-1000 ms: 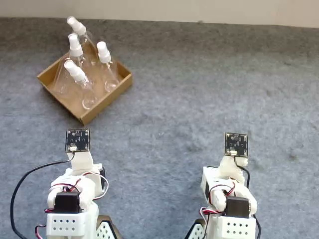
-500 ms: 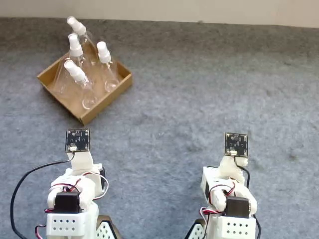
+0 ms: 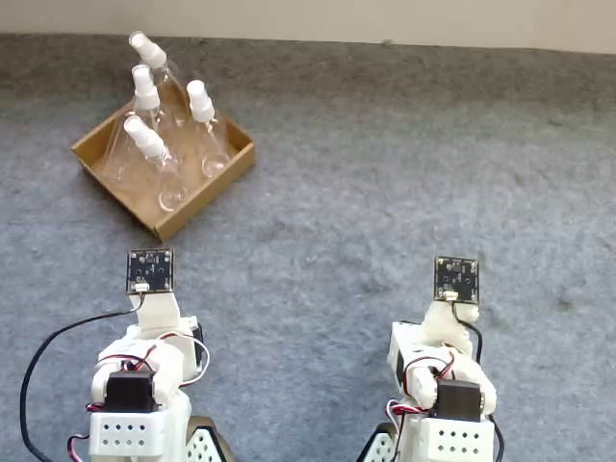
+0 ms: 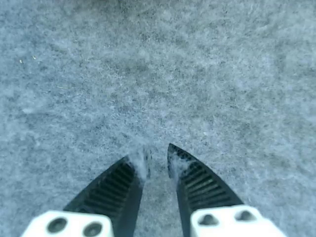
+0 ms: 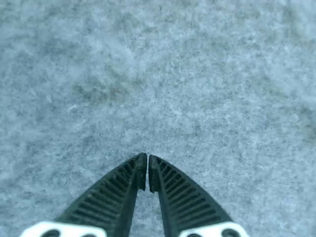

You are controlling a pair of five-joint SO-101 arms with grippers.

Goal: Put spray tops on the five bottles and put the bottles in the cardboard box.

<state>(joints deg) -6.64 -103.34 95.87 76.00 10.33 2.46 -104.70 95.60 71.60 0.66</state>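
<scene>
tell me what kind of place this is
Probably a robot practice bench, not a home or shop: a small robot arm beside a second arm, both at the edge of a grey felt mat, with a cardboard box of spray bottles.

Grey felt-covered table [image 3: 404, 173], pale wall strip [image 3: 385, 17] along far edge, even light

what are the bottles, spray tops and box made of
Bottles: likely clear glossy plastic, possibly glass; the box floor shows through them. Spray tops: opaque white, apparently moulded plastic. Cardboard box: brown matte cardboard with plain raw-looking edges.
</scene>
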